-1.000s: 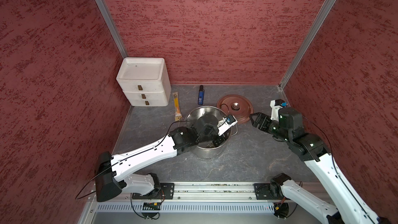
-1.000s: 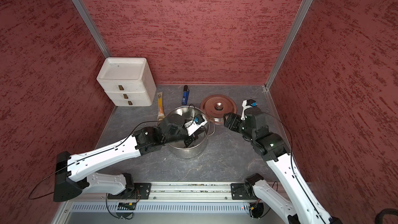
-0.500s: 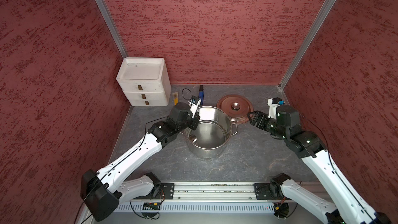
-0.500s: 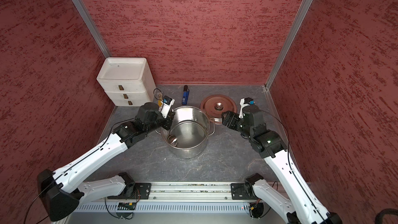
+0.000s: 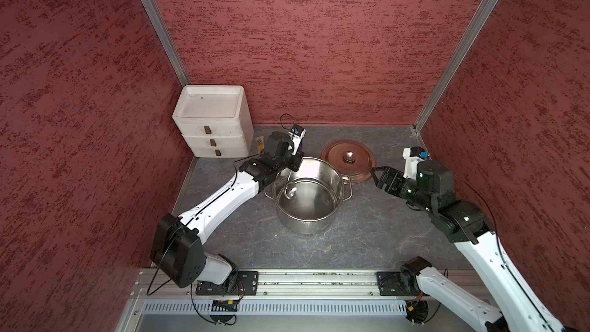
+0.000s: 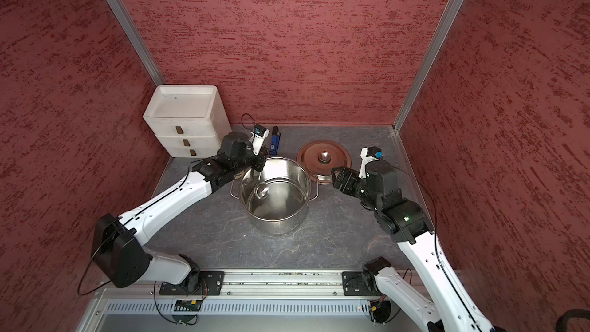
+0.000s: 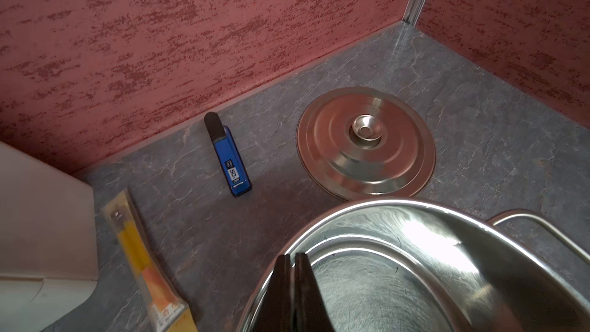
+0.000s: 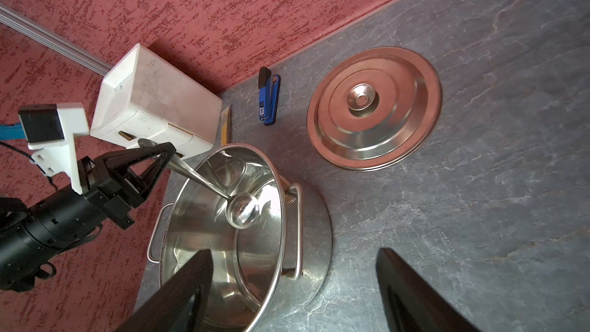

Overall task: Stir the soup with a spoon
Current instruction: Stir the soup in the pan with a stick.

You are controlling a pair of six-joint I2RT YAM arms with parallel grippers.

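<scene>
Change: left gripper (image 8: 169,153), pinching spoon (image 8: 242,211), swept across pot (image 5: 303,228) to rim | Meaning: stirring underway | Right gripper (image 5: 375,176): spread, empty

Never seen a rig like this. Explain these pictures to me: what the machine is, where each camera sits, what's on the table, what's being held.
It is a robot: two white-and-black arms mounted at the edge of a grey stone-patterned table. Two pictures look down from overhead; the other two come from a camera on each wrist. On the table: a large shiny steel pot, its flat round steel lid beside it, a small blue-and-black gadget, a narrow orange-yellow packaged stick and a white three-drawer box. The left gripper is shut on the handle of a long slim metal ladle, whose bowl is down inside the pot; no soup shows. The right gripper is open and empty, near the lid's rim.
</scene>
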